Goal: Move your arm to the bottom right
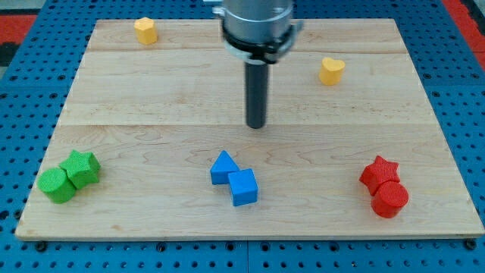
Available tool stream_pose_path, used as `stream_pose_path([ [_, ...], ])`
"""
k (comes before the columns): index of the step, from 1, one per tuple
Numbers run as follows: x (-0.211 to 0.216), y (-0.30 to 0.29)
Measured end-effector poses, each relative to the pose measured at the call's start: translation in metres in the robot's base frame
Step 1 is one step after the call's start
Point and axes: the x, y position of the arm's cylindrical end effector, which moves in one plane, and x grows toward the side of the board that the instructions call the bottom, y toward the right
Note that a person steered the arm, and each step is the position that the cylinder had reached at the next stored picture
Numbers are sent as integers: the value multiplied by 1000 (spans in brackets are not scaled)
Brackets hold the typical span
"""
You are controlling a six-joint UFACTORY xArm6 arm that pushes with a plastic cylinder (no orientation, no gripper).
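My tip [256, 125] rests near the middle of the wooden board [151, 98], hanging from the grey arm head at the view's top. Just below it lie a blue triangular block [223, 167] and a blue cube [243, 186], touching each other. At the bottom right a red star [379, 173] sits against a red cylinder [389, 199], well to the right of and below the tip. At the bottom left a green star [81, 168] touches a green cylinder [57, 185].
A yellow pentagon-like block [145, 30] sits at the top left. A yellow heart [331, 70] sits at the upper right, right of the rod. A blue pegboard [462, 114] surrounds the board.
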Motion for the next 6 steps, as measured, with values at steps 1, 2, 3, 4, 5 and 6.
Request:
stream_pose_path([
  [1,-1,93],
  [2,14,200],
  [3,81,262],
  [4,150,258],
  [5,153,226],
  [6,169,210],
])
